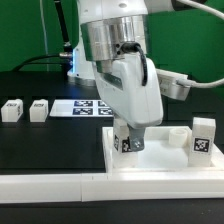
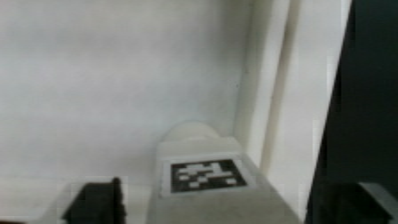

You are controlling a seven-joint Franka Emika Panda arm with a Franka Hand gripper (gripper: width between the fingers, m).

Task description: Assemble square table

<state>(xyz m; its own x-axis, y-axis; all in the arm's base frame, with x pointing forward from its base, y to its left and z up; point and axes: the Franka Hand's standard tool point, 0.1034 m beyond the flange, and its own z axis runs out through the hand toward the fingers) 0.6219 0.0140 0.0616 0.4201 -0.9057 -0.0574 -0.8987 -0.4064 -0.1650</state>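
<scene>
Nearest the exterior camera, in front of the pincer [image 1: 130, 138], a long white wall [image 1: 50, 187] lies across the black table [image 1: 40, 150]. Just behind it the square tabletop [image 1: 165, 162] rests flat with its raised rim up, directly beneath the pincer. Between the fingers stands a leg [image 1: 129, 146], upright on the tabletop near its corner at the exterior view's left. Its long axis is vertical and its tag is turned toward the exterior camera; whether it sits in a socket cannot be told. The wrist view shows the pincer [image 2: 237, 202] released: the dark fingers [image 2: 98, 203] stand apart from the leg [image 2: 210, 165], with a gap on each side. To the exterior view's right of the pincer a second leg [image 1: 203, 137] stands upright at the tabletop's edge, tag forward too. Beyond the pincer lies the marker board [image 1: 88, 106], and further to the exterior view's left two leg blocks [image 1: 12, 109] sit side by side. Behind everything hangs a green backdrop [image 1: 190, 40].
</scene>
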